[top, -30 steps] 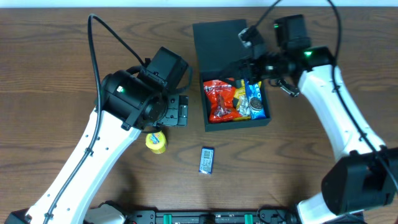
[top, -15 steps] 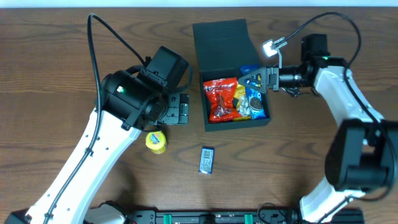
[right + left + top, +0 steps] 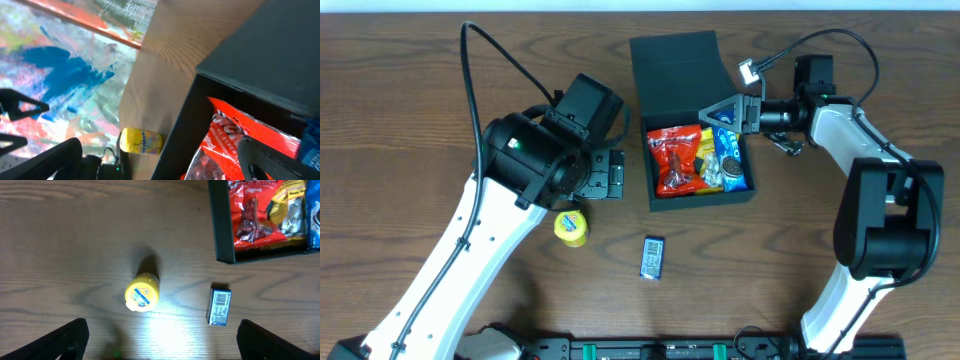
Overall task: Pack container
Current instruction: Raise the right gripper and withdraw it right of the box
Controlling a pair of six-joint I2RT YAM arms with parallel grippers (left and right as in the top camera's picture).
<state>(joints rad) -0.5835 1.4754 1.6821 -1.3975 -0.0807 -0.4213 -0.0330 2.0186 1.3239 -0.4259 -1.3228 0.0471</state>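
Dark teal-green matte square container (image 3: 675,68), flap lid raised, is seen at the far middle of the brown wooden table (image 3: 410,110), filled with snack packets. The left gripper (image 3: 162,332) is held wide open near a yellow round Mentos tub (image 3: 142,292). The right gripper (image 3: 159,159) is spread open at the container's right rim.

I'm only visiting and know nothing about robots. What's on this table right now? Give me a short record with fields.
container: dark teal box, lid flipped open, on the wooden table
inside it: red packet, yellow packet, blue packet
outside it: Mentos tub and small blue box, lying apart on the wood
left pincer: open, empty, near the Mentos tub
right pincer: open, empty, at the back edge of the filled compartment
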